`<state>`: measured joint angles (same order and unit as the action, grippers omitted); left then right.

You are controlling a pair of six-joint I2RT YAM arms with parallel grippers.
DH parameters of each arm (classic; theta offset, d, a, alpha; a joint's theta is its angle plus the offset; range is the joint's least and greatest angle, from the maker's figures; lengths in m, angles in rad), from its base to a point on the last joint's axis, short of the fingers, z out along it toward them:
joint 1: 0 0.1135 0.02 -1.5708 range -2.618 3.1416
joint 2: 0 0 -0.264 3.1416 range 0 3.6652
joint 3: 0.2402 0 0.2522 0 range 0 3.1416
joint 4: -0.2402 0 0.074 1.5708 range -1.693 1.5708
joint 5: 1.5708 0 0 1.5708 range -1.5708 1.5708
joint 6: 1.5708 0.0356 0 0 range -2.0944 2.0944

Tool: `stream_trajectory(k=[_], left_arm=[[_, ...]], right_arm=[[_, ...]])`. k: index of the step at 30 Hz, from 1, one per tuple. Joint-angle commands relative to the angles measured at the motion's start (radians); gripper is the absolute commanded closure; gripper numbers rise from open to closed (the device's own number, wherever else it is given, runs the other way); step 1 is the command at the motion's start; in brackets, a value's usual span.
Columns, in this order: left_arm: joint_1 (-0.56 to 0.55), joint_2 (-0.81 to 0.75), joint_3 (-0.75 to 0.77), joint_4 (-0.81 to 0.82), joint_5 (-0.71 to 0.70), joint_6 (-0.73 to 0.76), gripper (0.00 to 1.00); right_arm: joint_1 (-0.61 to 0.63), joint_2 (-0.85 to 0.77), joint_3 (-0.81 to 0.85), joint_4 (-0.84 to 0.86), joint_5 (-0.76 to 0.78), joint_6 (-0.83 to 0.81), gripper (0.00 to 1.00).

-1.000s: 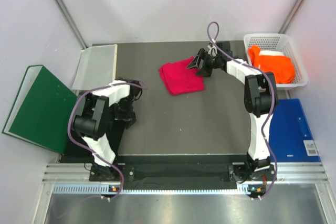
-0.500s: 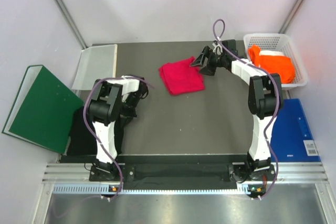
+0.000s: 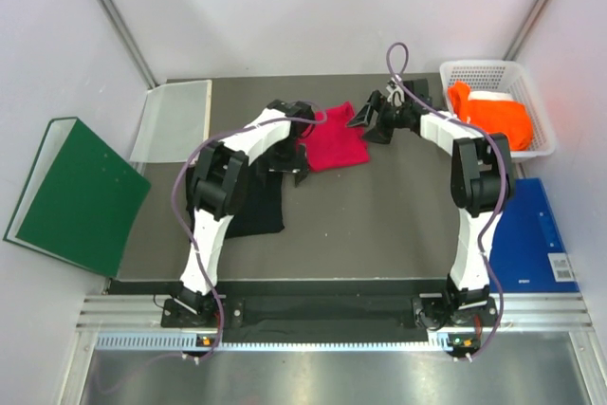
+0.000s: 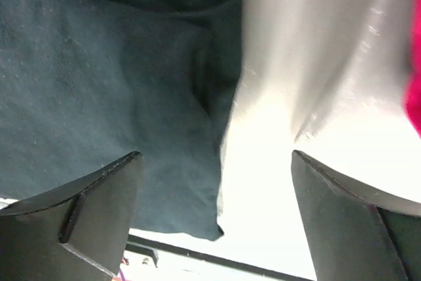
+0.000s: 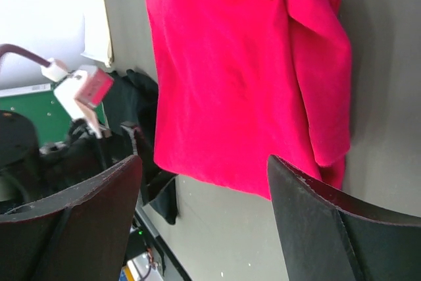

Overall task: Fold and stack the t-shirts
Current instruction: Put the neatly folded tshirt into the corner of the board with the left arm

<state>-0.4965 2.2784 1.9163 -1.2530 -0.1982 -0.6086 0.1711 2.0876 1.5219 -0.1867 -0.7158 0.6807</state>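
Note:
The crimson-pink t-shirt (image 3: 334,144) lies folded at the back middle of the dark mat; it fills the right wrist view (image 5: 250,77). The black t-shirt (image 3: 256,206) lies on the mat to its near left and shows in the left wrist view (image 4: 99,90). The orange t-shirt (image 3: 493,116) sits in the white basket (image 3: 484,68). My left gripper (image 3: 292,166) is open over the black shirt's far edge, beside the pink shirt's left side (image 4: 216,156). My right gripper (image 3: 365,120) is open and empty at the pink shirt's back right corner (image 5: 204,159).
A dark green binder (image 3: 71,196) lies off the mat at the left. A pale flat sheet (image 3: 175,120) lies at the back left. A blue board (image 3: 531,234) lies at the right, in front of the basket. Walls close in at the back and sides.
My left arm has swung from the mat's left edge to the middle, and the black shirt has come right onto the mat with it. My right gripper has drawn back slightly from the pink shirt.

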Motion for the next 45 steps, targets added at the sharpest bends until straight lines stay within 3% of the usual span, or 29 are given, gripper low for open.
stream_trajectory(k=[1, 6, 7, 11, 18, 28, 34, 37, 39, 40, 41, 44, 45], left_arm=[[0.004, -0.141, 0.011, 0.083, 0.061, -0.006, 0.01], [0.056, -0.316, -0.154, 0.432, 0.193, -0.072, 0.01], [0.087, -0.330, -0.189, 0.526, 0.291, -0.082, 0.01], [0.136, -0.252, -0.157, 0.632, 0.420, -0.123, 0.01], [0.156, -0.040, 0.023, 0.625, 0.522, -0.180, 0.02], [0.153, -0.025, 0.012, 0.604, 0.448, -0.186, 0.05], [0.128, 0.018, -0.007, 0.596, 0.445, -0.189, 0.14], [0.099, 0.055, -0.005, 0.590, 0.436, -0.192, 0.27], [0.081, 0.085, 0.000, 0.587, 0.437, -0.195, 0.42], [0.076, 0.096, 0.001, 0.590, 0.441, -0.197, 0.50], [0.073, 0.105, 0.012, 0.586, 0.439, -0.194, 0.66], [0.072, 0.125, 0.027, 0.544, 0.399, -0.186, 1.00], [0.075, 0.115, 0.027, 0.526, 0.387, -0.181, 1.00]], right_arm=[[-0.028, -0.093, -0.005, 0.024, -0.010, -0.033, 0.23], [-0.050, -0.101, -0.028, 0.017, -0.010, -0.046, 0.23], [-0.056, -0.104, -0.031, 0.015, -0.010, -0.047, 0.23], [-0.070, -0.112, -0.048, 0.007, -0.013, -0.058, 0.23], [-0.102, -0.130, -0.077, 0.006, -0.020, -0.067, 0.23], [-0.136, -0.132, -0.092, 0.003, -0.028, -0.070, 0.23], [-0.150, -0.123, -0.091, 0.006, -0.036, -0.064, 0.23], [-0.157, -0.123, -0.086, 0.003, -0.040, -0.063, 0.23], [-0.162, -0.126, -0.085, -0.002, -0.040, -0.066, 0.23], [-0.162, -0.129, -0.085, -0.003, -0.040, -0.067, 0.23], [-0.165, -0.132, -0.088, -0.005, -0.040, -0.069, 0.23], [-0.162, -0.139, -0.095, -0.016, -0.042, -0.079, 0.23], [-0.163, -0.147, -0.098, -0.017, -0.040, -0.081, 0.23]])
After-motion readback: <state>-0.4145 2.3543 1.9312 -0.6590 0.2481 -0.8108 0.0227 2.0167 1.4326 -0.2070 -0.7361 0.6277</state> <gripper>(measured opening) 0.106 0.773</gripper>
